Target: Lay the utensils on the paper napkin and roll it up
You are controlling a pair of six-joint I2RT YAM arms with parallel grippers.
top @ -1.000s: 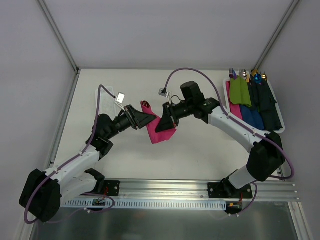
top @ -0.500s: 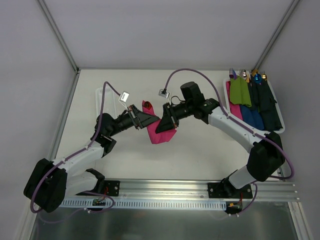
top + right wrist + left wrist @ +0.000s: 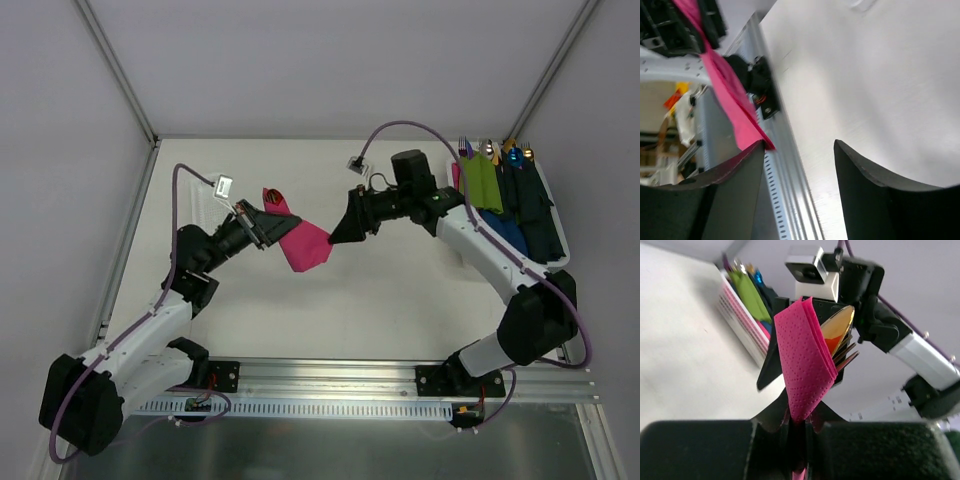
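left gripper [image 3: 266, 228]: you have its jaws pinched together on the narrow end of the paper napkin [image 3: 305, 245], at the left middle of the table [image 3: 400, 300].
right gripper [image 3: 340, 232]: jaws stand apart with nothing between them; it sits just right of the napkin's wide end and is still touching it.
paper napkin: folded into a bundle and held up off the table. From the top view its long axis runs diagonally from far-left to near-right, with the wide end facing the right gripper.
utensils [image 3: 839, 329]: gold, tucked inside the fold. From the left wrist you see a spoon bowl and fork tines sticking out of the open end, pointing away from the left gripper and towards the right arm.
utensil count: hard to tell, since only the tips show.
tray [image 3: 556, 232]: at the far right of the table, well apart from the bundle, holding green and blue napkin rolls [image 3: 481, 182] with coloured utensil tips at its far end.
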